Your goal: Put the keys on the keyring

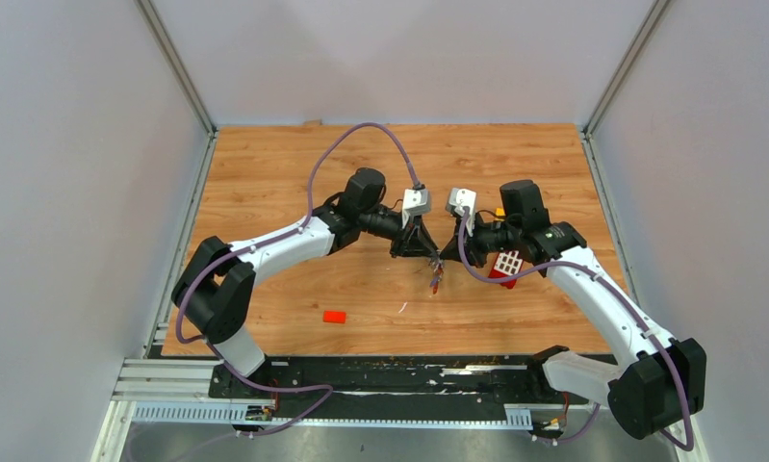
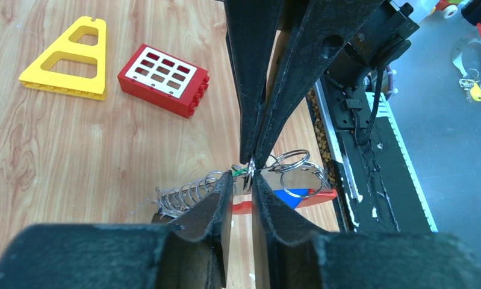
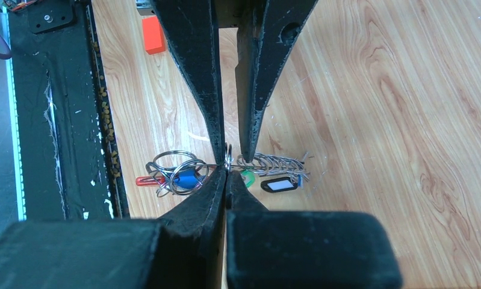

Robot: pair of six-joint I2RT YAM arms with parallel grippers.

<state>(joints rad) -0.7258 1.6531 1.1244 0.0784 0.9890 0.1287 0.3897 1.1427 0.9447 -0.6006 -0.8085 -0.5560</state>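
Two robot arms meet tip to tip over the middle of a wooden table (image 1: 265,173). The left claw (image 1: 430,254) is narrowed to a slim gap, its tips open around a thin metal ring of the keyring (image 3: 273,161). The right claw (image 1: 448,256) is pressed fully together on that ring from the opposite side.

The keyring hangs where the tips meet. It has a grey wire coil on one side, and loose split rings (image 3: 173,168) and a red strap (image 2: 313,195) on the other. The keys (image 3: 279,185) hang in the same bunch, showing a blue tag (image 3: 186,179), a green tag (image 3: 247,177) and a black tag with a white label. Whether the bunch touches the wood cannot be told.

A red brick (image 1: 506,267) with a white grid lies just beside the right arm. A yellow triangular frame (image 2: 66,60) lies near the brick. A small orange block (image 1: 334,317) sits well apart, toward the near edge on the left.
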